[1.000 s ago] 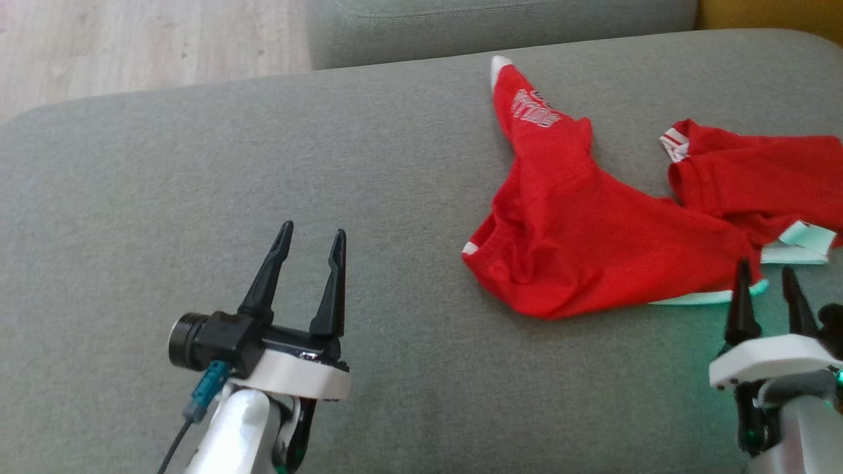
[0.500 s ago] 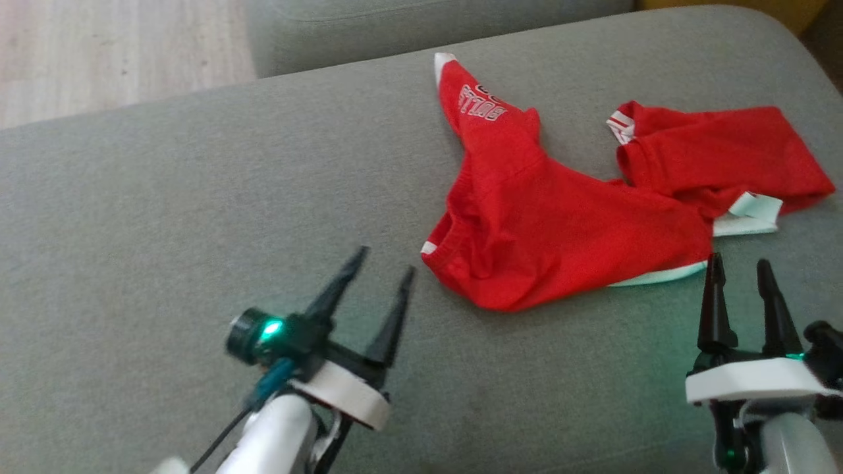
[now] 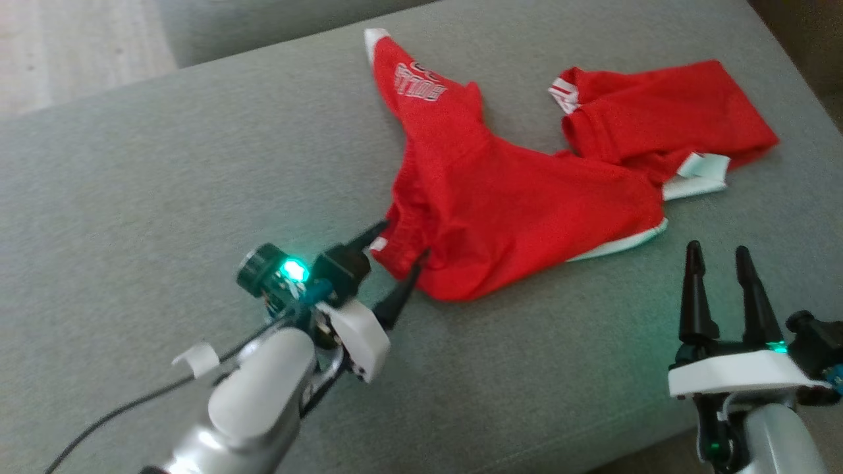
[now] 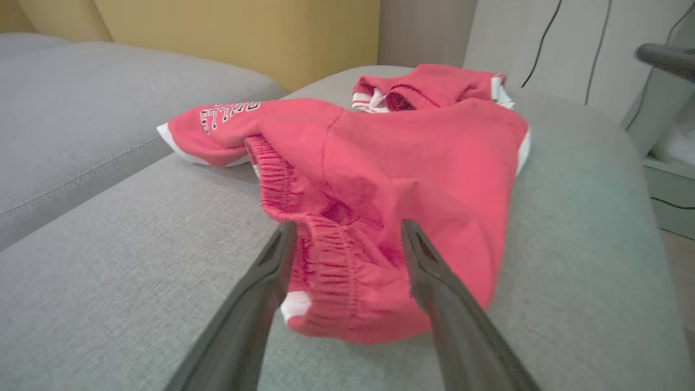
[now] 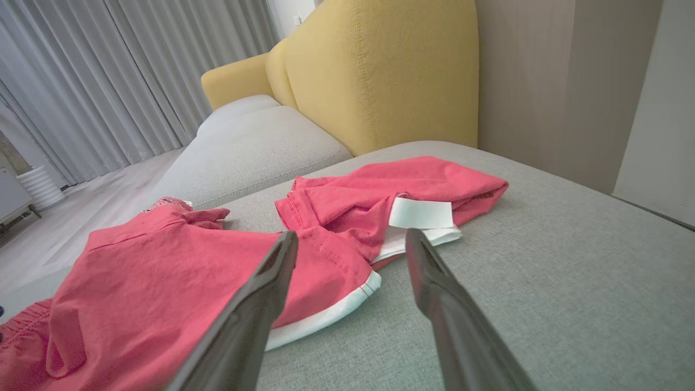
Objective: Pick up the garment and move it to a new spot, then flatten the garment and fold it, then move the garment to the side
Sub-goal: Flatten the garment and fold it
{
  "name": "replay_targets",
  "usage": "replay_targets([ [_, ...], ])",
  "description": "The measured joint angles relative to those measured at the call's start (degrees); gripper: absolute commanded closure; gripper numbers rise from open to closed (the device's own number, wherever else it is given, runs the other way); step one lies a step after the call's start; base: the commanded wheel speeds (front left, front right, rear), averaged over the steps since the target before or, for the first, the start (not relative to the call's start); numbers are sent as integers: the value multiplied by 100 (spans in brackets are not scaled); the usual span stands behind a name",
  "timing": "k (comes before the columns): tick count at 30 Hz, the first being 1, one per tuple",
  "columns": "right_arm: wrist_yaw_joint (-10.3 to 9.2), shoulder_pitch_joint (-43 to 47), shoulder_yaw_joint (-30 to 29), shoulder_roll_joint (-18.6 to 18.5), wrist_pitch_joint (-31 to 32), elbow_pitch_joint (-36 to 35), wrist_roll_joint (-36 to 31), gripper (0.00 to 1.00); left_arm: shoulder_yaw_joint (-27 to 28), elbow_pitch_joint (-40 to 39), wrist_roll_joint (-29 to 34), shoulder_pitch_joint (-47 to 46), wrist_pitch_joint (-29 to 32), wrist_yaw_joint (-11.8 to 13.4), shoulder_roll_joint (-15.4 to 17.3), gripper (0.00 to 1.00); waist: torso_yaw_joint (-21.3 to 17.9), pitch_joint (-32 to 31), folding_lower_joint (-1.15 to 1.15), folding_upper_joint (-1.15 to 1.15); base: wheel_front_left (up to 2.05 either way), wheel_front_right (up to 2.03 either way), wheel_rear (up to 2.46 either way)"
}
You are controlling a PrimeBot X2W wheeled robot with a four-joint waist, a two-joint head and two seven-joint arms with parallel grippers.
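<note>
- While we look down from the head, the red garment lies crumpled on the grey sofa cushion, toward the cushion's far right part. One narrow end points away from us and carries white lettering.
- Our left gripper sits at the garment's near left end with its fingers spread wide, and we grip nothing with it.
- Seen from the left wrist, the gathered elastic waistband bulges up between the two fingers. We cannot tell whether either finger touches the cloth.
- Our right gripper stands over the cushion just short of the garment's white-edged hem, apart from it. Its fingers are parted just as wide, and they are empty.
- From the right wrist we see a white flap folded out of a second red garment, beyond the fingertips.
- A yellow backrest rises behind the cushion.
</note>
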Motion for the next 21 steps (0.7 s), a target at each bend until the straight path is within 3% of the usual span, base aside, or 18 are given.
replay_targets([
  [8,0,-30,199,0,0,-18,105,0,68,784,-280,-354,508,7,-83,0,-381,128,0,0,0,0,0],
  [9,0,-35,209,0,0,-18,105,0,40,851,-348,-375,572,5,-108,13,-415,136,0,0,0,0,0],
  [10,0,-42,215,0,0,-18,107,0,-3,900,-397,-403,625,4,-119,73,-441,140,0,0,0,0,0],
  [11,0,-52,219,0,0,-18,115,0,-27,934,-446,-426,647,3,-126,100,-460,143,0,0,0,0,0],
  [21,0,-71,151,-1,0,-103,52,0,511,732,-916,-641,-630,16,-43,100,-142,26,0,0,0,0,0],
])
